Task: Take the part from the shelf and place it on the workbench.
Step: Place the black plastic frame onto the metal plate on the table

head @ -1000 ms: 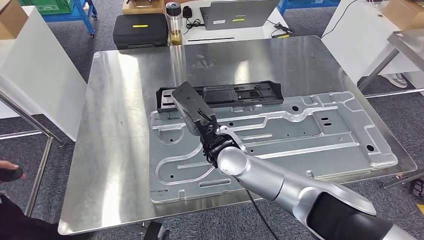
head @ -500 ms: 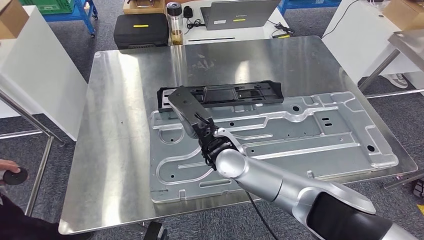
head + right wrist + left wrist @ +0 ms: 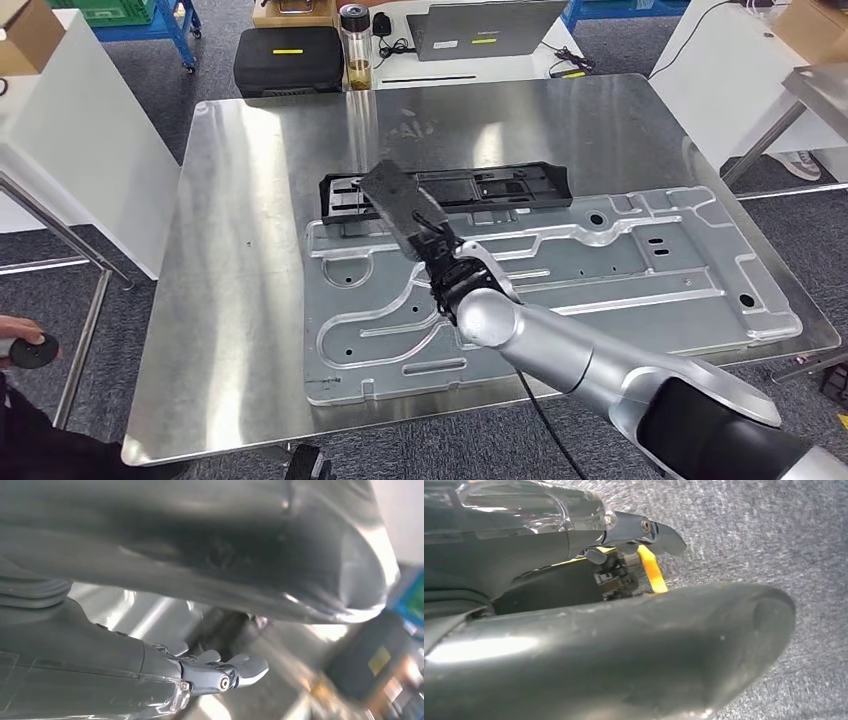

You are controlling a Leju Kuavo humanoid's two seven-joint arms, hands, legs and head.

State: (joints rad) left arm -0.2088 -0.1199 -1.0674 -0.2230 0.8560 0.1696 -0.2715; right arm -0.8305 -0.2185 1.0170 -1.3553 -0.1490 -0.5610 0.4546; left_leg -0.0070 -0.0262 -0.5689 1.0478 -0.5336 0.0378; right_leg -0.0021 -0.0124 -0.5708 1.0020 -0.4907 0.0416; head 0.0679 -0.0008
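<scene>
While the right hand (image 3: pixel 447 268) reaches out over the middle of the table, nothing is held in it, the fingers open. The hand slopes up and away to the far left, raised clear of the surfaces below it. Its smooth faces could slip between the fingers.

Beneath the hand a large stamped metal plate (image 3: pixel 620 270) is laid on the table (image 3: pixel 250 210), spreading from the centre to the right. Just beyond it, on the far side, a long black tray-like frame (image 3: pixel 500 185) is laid across the table. Past the far edge, a black case (image 3: pixel 288 60), a clear bottle (image 3: pixel 352 45) and a laptop (image 3: pixel 480 25) are seen. At the near left edge a person's hand (image 3: pixel 25 345) is seen, off the table.

The left hand (image 3: pixel 644 532) is seen against grey carpeted floor; it is open.
</scene>
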